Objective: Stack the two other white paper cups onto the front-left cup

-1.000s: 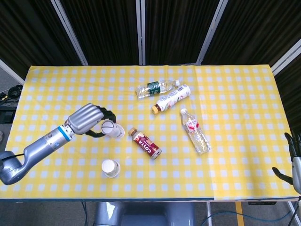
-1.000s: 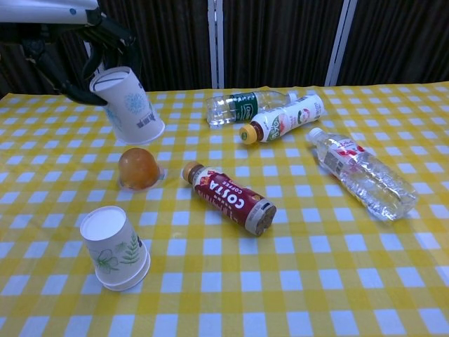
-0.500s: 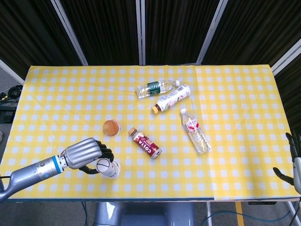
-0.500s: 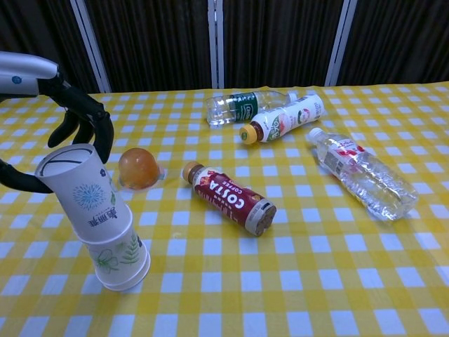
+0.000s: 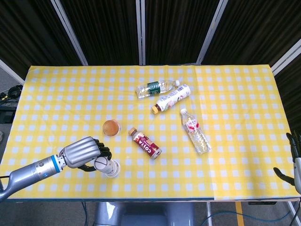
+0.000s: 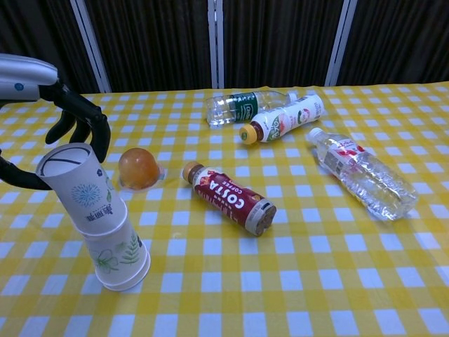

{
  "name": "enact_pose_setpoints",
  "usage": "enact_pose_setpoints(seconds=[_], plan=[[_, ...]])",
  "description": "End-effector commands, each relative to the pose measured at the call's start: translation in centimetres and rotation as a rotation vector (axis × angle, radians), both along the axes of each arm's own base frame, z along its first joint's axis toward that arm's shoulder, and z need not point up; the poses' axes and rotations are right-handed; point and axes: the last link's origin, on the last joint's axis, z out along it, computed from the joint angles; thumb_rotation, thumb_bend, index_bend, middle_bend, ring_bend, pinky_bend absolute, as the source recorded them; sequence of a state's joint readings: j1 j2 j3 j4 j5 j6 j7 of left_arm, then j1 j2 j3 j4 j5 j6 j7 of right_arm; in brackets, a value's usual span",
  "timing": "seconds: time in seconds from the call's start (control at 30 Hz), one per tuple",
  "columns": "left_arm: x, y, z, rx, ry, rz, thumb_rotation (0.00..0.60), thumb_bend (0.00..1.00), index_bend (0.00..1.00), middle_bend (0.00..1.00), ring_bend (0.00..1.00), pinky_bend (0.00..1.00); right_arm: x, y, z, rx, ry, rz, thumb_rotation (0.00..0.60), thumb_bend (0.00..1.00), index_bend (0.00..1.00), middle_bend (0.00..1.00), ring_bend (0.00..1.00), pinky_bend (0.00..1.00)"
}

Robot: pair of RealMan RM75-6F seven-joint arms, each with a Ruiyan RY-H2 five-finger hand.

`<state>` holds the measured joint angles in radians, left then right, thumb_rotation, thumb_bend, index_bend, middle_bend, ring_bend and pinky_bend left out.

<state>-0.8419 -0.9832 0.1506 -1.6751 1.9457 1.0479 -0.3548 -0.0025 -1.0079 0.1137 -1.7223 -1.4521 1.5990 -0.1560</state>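
Note:
A white paper cup with a blue flower print (image 6: 84, 189) sits upside down, slightly tilted, on top of the front-left white cup with a leaf print (image 6: 119, 260). My left hand (image 6: 70, 119) wraps around the upper cup, fingers behind it and thumb at its left side. From the head view the left hand (image 5: 82, 151) is at the left of the stack, and the upper cup's base (image 5: 101, 164) shows above the lower cup's rim (image 5: 113, 171). My right hand (image 5: 294, 160) hangs at the table's front-right edge, fingers apart and holding nothing.
An orange dome (image 5: 112, 127) lies just behind the stack. A brown coffee bottle (image 5: 146, 143), a clear water bottle (image 5: 195, 131), a green-label bottle (image 5: 155, 87) and a white bottle (image 5: 171, 97) lie on the yellow checked cloth (image 5: 235, 94).
My left hand carried the flower-print cup from above the orange dome to the front-left cup and set it down on it. The right hand stayed still.

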Motion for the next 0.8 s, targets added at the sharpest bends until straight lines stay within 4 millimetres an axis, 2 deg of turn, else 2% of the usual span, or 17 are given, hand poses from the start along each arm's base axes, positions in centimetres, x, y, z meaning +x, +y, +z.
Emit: enact_pose_setpoints(seconds=[0.03,0.4,0.53,0.63,0.7,0.8], plan=[[-0.1,0.0,-0.3,-0.006,0.007,0.011,0.600,0.31,0.49,0.48,0.46,0.56,0.0,0.0,0.0,0.000,0.000,-0.001,0.600,0.00,0.00,0.00,0.00,0.00],[-0.5,0.0,-0.8,-0.018,0.025,0.019,0.600,0.31,0.48,0.47,0.46,0.56,0.0,0.0,0.0,-0.001,0.001,-0.001,0.600,0.00,0.00,0.00,0.00,0.00],[-0.8,-0.1,-1.2,-0.032,0.044,0.023,0.600,0.27,0.46,0.44,0.46,0.55,0.0,0.0,0.0,0.000,0.002,-0.001,0.600,0.00,0.00,0.00,0.00,0.00],[-1.2,-0.2,-1.4,-0.033,0.069,0.019,0.600,0.20,0.37,0.35,0.38,0.46,0.0,0.0,0.0,0.001,0.002,-0.001,0.600,0.00,0.00,0.00,0.00,0.00],[-1.5,-0.2,-1.7,-0.038,0.090,0.024,0.600,0.16,0.27,0.24,0.28,0.37,0.0,0.0,-0.1,0.002,0.003,-0.001,0.600,0.00,0.00,0.00,0.00,0.00],[-1.9,-0.3,-2.2,-0.037,0.112,0.025,0.600,0.16,0.22,0.17,0.21,0.34,0.0,0.0,-0.1,0.004,0.004,-0.002,0.600,0.00,0.00,0.00,0.00,0.00]])
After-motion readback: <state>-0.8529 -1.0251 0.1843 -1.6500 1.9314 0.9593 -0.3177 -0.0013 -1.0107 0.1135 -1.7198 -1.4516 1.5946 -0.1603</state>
